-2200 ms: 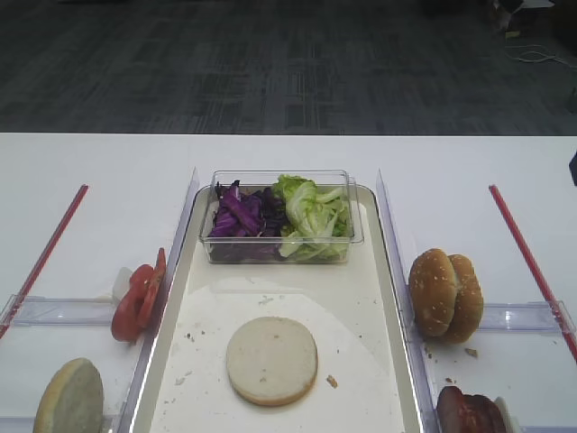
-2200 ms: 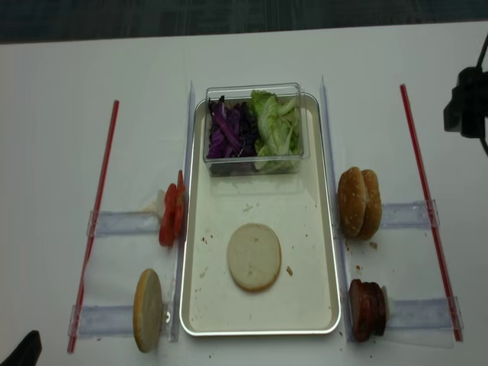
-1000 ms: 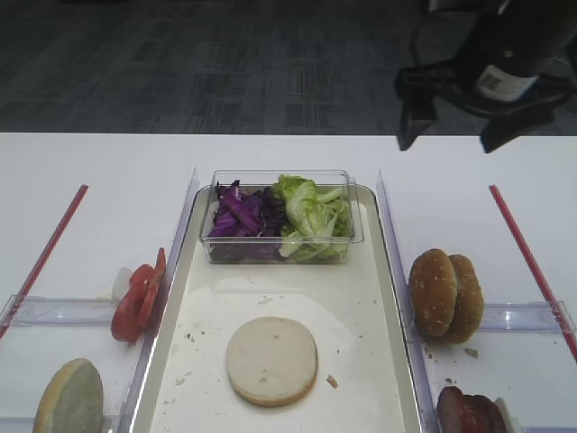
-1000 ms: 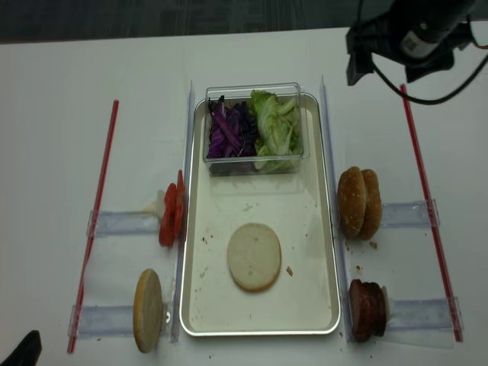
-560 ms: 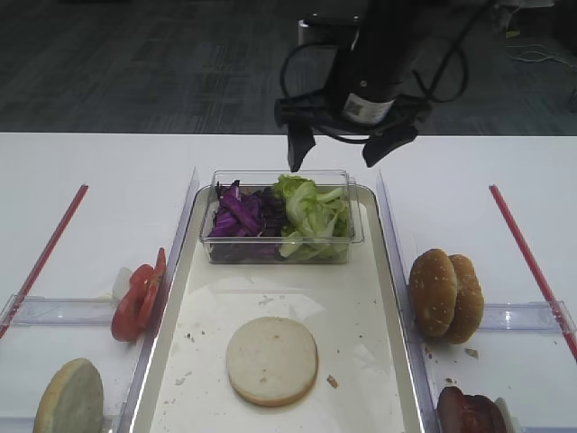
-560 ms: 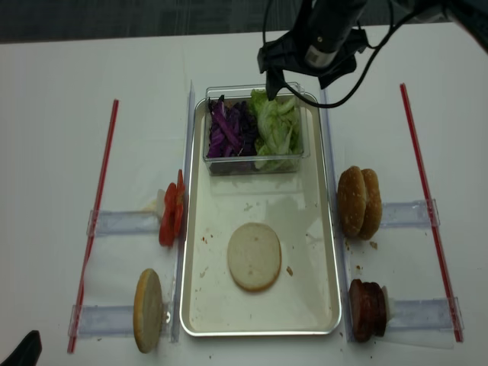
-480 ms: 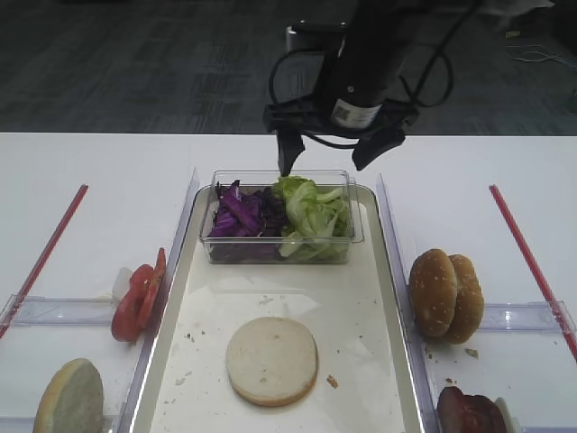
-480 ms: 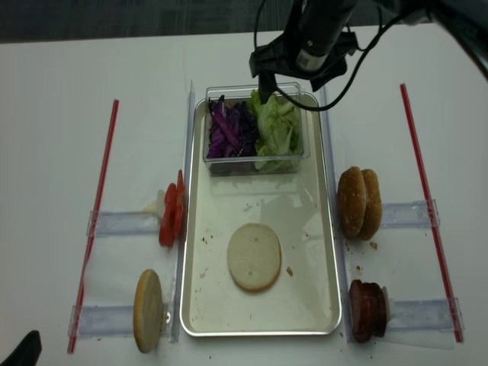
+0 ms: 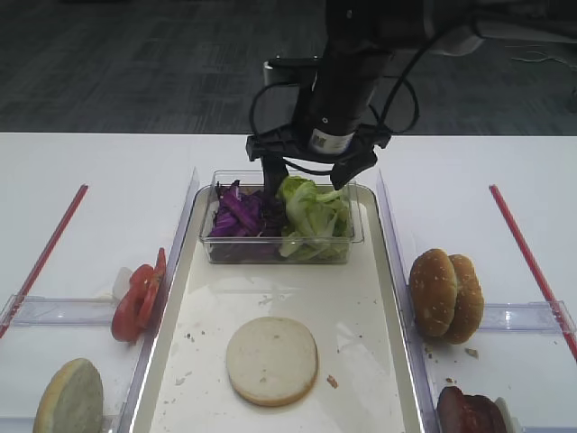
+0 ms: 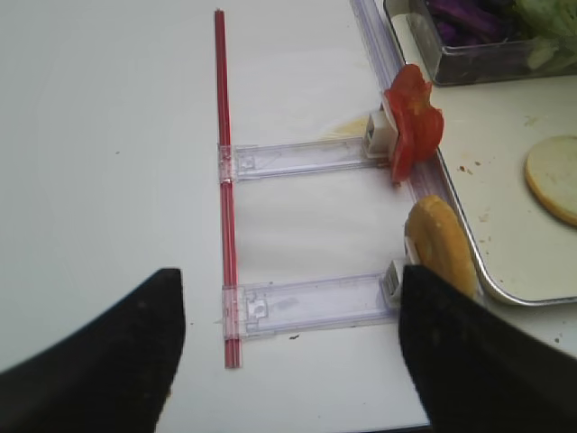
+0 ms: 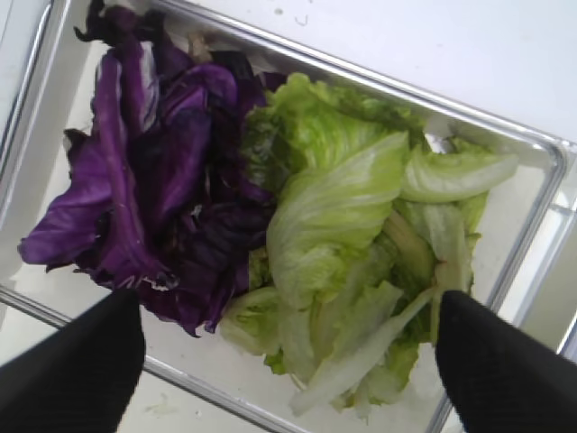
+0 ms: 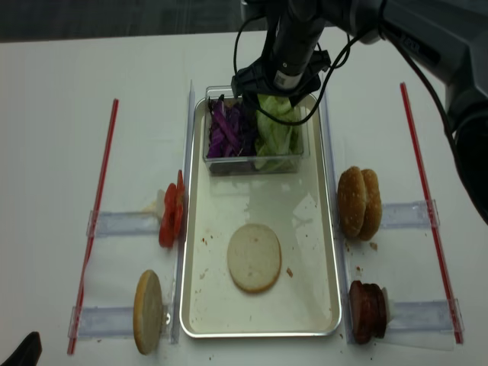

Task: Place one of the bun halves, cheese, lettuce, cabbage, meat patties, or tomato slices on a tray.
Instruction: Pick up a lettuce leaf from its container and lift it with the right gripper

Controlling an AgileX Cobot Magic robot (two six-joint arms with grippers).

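We note the right pincer spread wide above the lettuce in the clear tub; left pincer also apart, gripping nothing.

Two high cameras look down on the whole tray. The right wrist camera sits close above the lettuce, which they share.

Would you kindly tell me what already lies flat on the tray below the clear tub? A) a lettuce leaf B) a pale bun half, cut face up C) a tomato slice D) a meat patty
B: a pale cream bun half lies flat on the tray, while the tomato slices and meat patties stand outside its rim.
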